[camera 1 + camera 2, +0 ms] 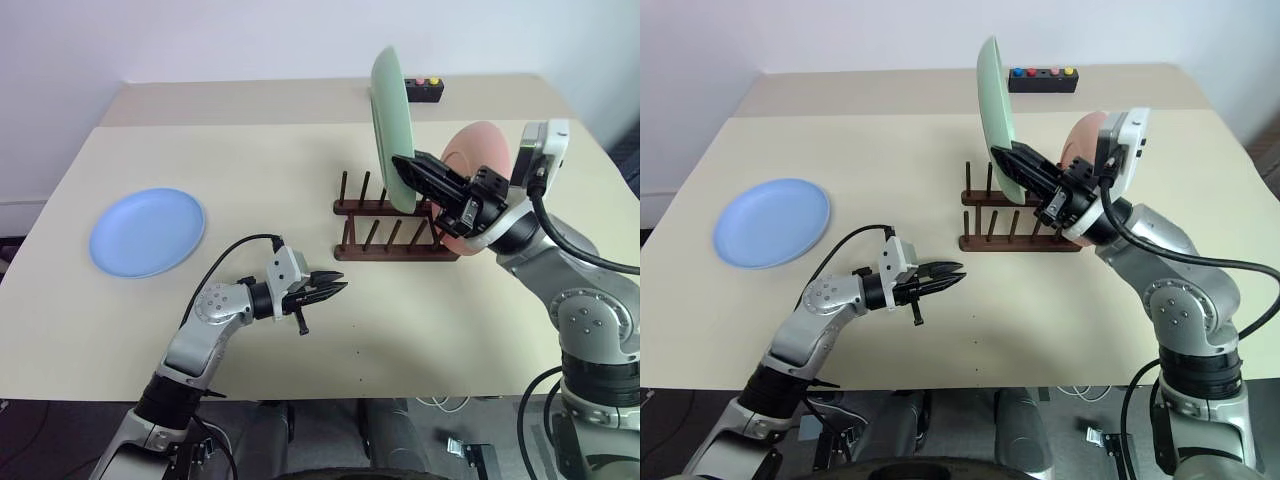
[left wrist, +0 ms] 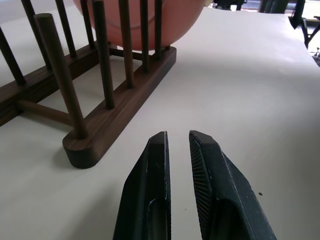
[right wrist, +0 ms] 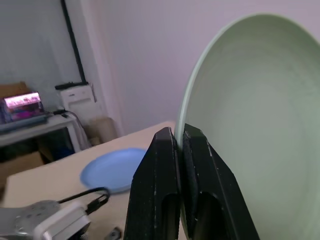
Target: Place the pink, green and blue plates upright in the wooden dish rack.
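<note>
My right gripper (image 1: 405, 168) is shut on the lower rim of the green plate (image 1: 388, 115), holding it upright on edge in the air above the wooden dish rack (image 1: 385, 238). The pink plate (image 1: 482, 148) stands upright in the rack's right end, behind my right wrist. The blue plate (image 1: 147, 231) lies flat on the table far to the left. Low over the table, left of the rack's near end, my left gripper (image 1: 340, 290) points toward the rack. Its fingers (image 2: 155, 170) are nearly together with nothing between them.
A black box with coloured buttons (image 1: 425, 90) sits at the back of the beige table (image 1: 250, 160), behind the green plate. Bare tabletop lies between the blue plate and the rack. The table's front edge runs just below my left arm.
</note>
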`<act>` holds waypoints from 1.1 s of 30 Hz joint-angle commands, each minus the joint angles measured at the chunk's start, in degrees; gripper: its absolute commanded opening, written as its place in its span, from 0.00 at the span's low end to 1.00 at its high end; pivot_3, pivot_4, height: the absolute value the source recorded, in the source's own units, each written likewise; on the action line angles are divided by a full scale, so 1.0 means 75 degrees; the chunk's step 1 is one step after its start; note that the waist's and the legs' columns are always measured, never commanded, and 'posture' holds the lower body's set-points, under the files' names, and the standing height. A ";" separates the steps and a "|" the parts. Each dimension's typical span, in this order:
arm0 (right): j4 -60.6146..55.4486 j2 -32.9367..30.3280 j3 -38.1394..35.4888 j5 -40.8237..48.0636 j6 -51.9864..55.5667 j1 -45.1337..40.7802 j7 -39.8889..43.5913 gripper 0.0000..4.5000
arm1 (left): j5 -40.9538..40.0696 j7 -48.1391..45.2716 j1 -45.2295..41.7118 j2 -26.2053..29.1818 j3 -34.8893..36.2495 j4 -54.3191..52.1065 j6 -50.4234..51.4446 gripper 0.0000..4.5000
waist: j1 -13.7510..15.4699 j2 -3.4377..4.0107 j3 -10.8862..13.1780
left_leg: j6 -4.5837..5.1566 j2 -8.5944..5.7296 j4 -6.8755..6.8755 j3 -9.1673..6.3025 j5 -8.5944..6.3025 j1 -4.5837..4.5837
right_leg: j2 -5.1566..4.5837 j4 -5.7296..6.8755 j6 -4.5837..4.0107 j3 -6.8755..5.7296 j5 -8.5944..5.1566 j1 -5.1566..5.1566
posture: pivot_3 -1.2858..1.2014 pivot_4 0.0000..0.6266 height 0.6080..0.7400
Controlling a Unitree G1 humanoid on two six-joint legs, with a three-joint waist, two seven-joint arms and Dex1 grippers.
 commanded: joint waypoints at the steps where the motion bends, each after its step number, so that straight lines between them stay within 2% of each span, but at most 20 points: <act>1: -0.0156 0.0123 -0.0297 0.0177 0.0036 0.0050 -0.0040 0.02 | -0.0142 0.0005 0.0033 0.0035 0.0123 -0.0326 -0.0014 0.14 | 0.0006 0.0000 0.0000 | 0.0000 0.0000 0.0000 0.0000 0.0000 0.0000 | 0.0000 0.0000 0.0000 0.0000 0.0000 0.0000 | 0.52 0.24 1.00; 25: 0.0138 0.0598 -0.0683 0.0266 0.0302 0.0455 -0.0516 0.02 | -0.0291 0.0028 0.0105 0.0094 0.0160 -0.0484 0.0010 0.14 | 0.0006 0.0000 0.0000 | 0.0000 0.0000 0.0000 0.0000 0.0000 -0.0001 | 0.0001 -0.0002 0.0000 -0.0002 0.0000 0.0001 | 0.52 0.24 1.00; 33: 0.0146 0.0737 -0.0811 0.0438 0.0385 0.0547 -0.0682 0.02 | -0.0649 0.0392 -0.0156 -0.0238 0.0670 -0.0601 -0.0127 0.14 | 0.0010 0.0000 0.0000 | 0.0000 0.0000 0.0001 0.0000 0.0000 -0.0001 | 0.0001 -0.0002 0.0000 -0.0002 0.0000 0.0001 | 0.52 0.24 1.00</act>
